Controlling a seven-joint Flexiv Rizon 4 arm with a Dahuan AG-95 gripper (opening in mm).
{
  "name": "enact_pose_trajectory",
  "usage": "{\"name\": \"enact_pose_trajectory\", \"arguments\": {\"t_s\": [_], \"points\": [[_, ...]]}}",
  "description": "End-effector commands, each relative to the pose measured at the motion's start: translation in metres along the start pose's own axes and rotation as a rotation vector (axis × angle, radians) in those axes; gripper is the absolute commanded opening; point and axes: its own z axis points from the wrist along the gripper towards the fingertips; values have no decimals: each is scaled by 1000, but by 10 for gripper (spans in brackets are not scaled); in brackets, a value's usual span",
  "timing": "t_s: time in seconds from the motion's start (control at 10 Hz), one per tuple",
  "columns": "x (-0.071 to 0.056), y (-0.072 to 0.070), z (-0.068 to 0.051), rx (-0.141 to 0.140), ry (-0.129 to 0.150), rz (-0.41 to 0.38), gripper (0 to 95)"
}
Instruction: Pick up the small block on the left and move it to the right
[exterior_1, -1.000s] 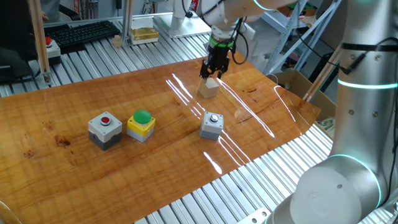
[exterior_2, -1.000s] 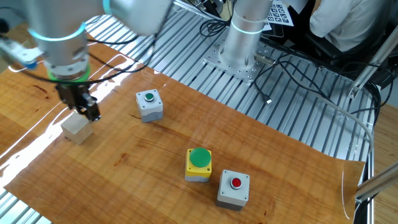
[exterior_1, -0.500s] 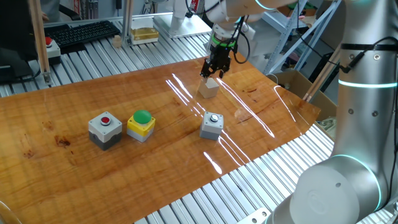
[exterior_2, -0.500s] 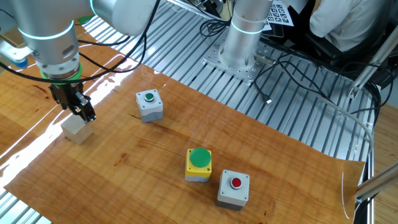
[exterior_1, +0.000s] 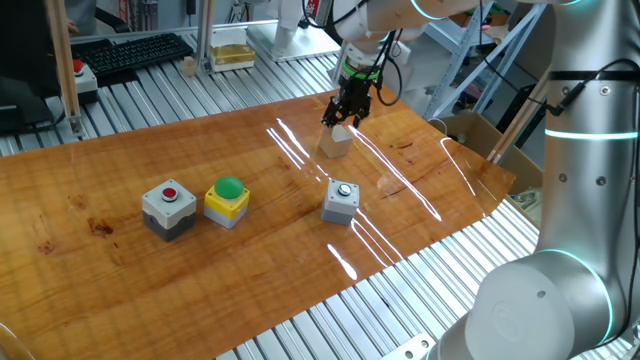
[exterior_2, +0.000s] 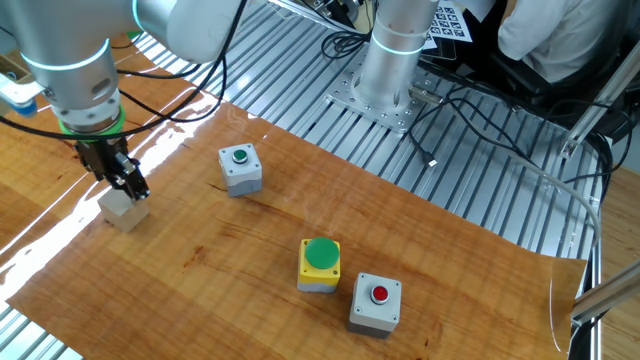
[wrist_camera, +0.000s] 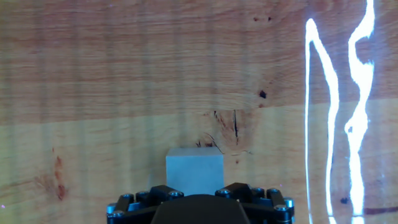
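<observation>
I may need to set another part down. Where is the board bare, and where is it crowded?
Bare wood lies between the small block and the silver-button box, and along the board's far edge. It is crowded where the red-button box sits beside the yellow box, and under the hand above the block.

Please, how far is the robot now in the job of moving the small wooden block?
The small pale beige wooden cube rests on the wooden table, not held; whether this spot is its start or its goal, these views cannot tell. In hand: the black two-finger gripper hovers just above the cube, which shows free below it in the hand view. If the move is not made, grasping, lifting and carrying remain.
</observation>
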Motion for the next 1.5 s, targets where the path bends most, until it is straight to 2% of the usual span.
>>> {"name": "enact_pose_trajectory", "arguments": {"t_s": [0.1, 0.3, 0.4, 1.0, 1.1, 1.5], "points": [[0, 1, 4, -12, -3, 8, 950], [-2, 3, 11, -20, -5, 16, 950], [-3, 3, 13, -20, -4, 16, 760], [-5, 6, 27, -23, -26, 25, 760], [-5, 6, 27, -20, -34, 9, 0], [-5, 6, 27, -14, -41, -2, 0]]}}
